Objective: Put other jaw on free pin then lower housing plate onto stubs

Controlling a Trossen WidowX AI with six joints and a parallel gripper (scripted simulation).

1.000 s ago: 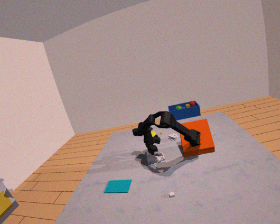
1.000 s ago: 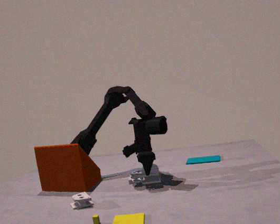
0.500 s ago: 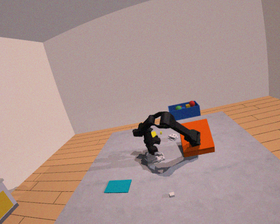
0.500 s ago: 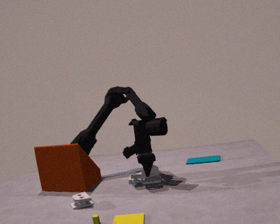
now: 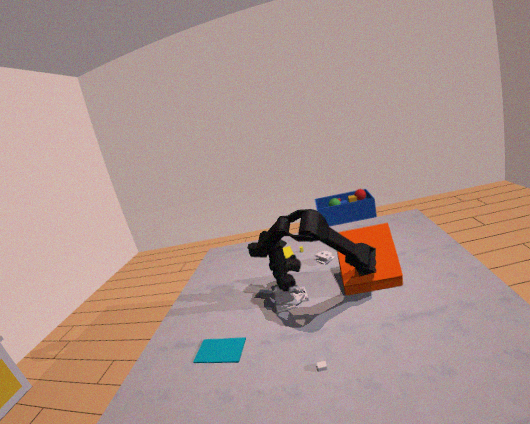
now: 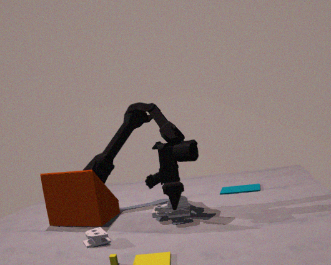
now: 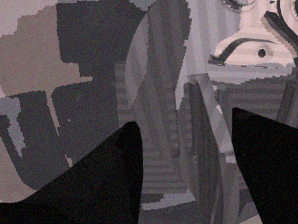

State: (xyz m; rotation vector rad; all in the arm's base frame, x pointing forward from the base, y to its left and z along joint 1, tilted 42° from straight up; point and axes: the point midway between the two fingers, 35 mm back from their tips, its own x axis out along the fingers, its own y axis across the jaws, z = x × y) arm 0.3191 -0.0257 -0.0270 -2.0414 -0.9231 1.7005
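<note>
My gripper (image 5: 286,288) (image 6: 175,209) (image 7: 184,125) points down, low over the grey-white mechanism (image 5: 299,296) (image 6: 159,211). It is shut on a grey part, seemingly the loose jaw (image 7: 214,120), which stands in shadow between the dark fingers in the wrist view. A paler part with a small round hole (image 7: 240,51) lies beyond it at the upper right. The pins, the tooth mesh and the jaw's seating are hidden or too dark to tell. A separate white piece with dark holes on top (image 5: 324,257) (image 6: 97,232), possibly the housing plate, rests near the orange block.
The orange block (image 5: 375,250) (image 6: 72,200) stands beside the arm's base. A teal plate (image 5: 220,350) (image 6: 240,189) lies flat. A yellow square (image 5: 288,252) (image 6: 153,259), a small yellow block (image 5: 301,249) (image 6: 113,259) and a small white block (image 5: 321,366) are also out. A blue bin (image 5: 346,211) stands behind.
</note>
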